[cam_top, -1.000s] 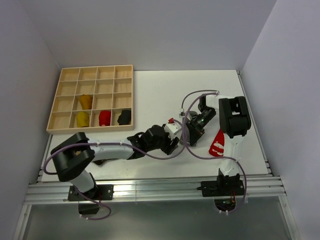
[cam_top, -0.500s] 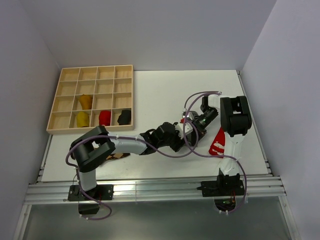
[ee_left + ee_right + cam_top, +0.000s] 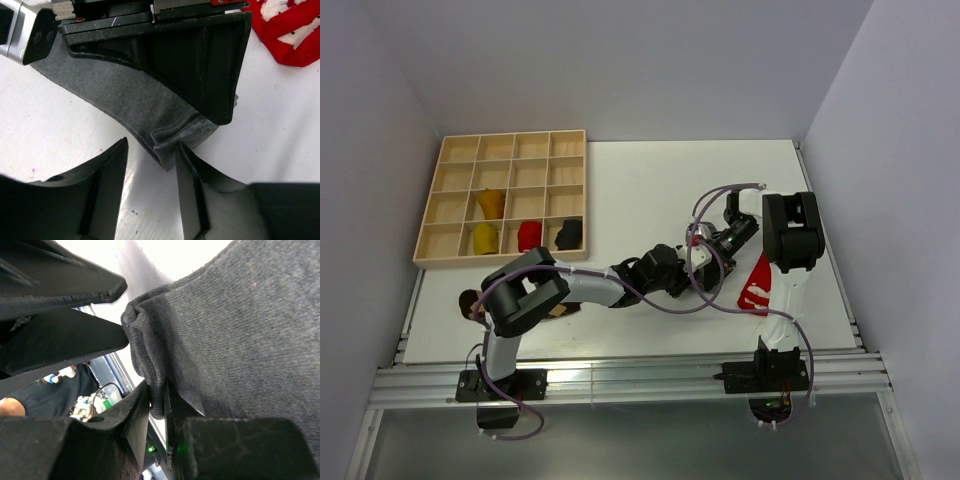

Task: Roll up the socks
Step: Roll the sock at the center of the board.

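Our left arm (image 3: 582, 285) stretched low rightward, left gripper (image 3: 150, 150) fingers parted; our right gripper (image 3: 156, 390) pinches grey sock (image 3: 240, 330), grippers close together.

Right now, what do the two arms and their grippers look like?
The left arm and right arm have white links with black joints. A thin purple cable loops along each. The left gripper and right gripper have matte black, wedge-shaped fingers. No readable markings.

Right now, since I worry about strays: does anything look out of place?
A brown-tan sock lies at the near left edge of the table, mostly covered by the left arm, where the arm could perhaps drag it off.
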You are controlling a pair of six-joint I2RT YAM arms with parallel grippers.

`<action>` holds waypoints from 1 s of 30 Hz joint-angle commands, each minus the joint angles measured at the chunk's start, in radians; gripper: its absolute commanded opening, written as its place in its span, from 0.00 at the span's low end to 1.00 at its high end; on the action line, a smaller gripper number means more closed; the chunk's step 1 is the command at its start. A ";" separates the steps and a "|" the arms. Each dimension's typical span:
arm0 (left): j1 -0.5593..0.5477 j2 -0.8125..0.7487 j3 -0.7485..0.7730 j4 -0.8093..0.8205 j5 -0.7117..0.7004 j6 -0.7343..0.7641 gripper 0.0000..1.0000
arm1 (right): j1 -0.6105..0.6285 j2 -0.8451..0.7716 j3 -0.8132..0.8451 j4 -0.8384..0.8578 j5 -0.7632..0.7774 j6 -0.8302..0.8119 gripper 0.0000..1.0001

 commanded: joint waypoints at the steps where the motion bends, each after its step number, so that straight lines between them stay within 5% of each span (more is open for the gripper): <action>1: -0.002 0.014 0.047 0.056 -0.015 0.016 0.45 | -0.005 0.008 0.019 0.003 0.006 0.042 0.23; 7: -0.003 0.040 0.043 0.081 0.005 -0.002 0.32 | -0.005 -0.017 0.003 0.075 0.032 0.121 0.26; 16: -0.003 0.079 0.043 0.099 0.015 -0.074 0.34 | -0.006 -0.055 -0.007 0.212 0.107 0.260 0.31; 26: -0.003 0.149 0.079 -0.001 -0.041 -0.149 0.07 | -0.008 -0.227 -0.046 0.371 0.155 0.395 0.45; 30: 0.004 0.133 0.046 -0.001 -0.027 -0.186 0.06 | -0.038 -0.343 -0.092 0.485 0.221 0.434 0.50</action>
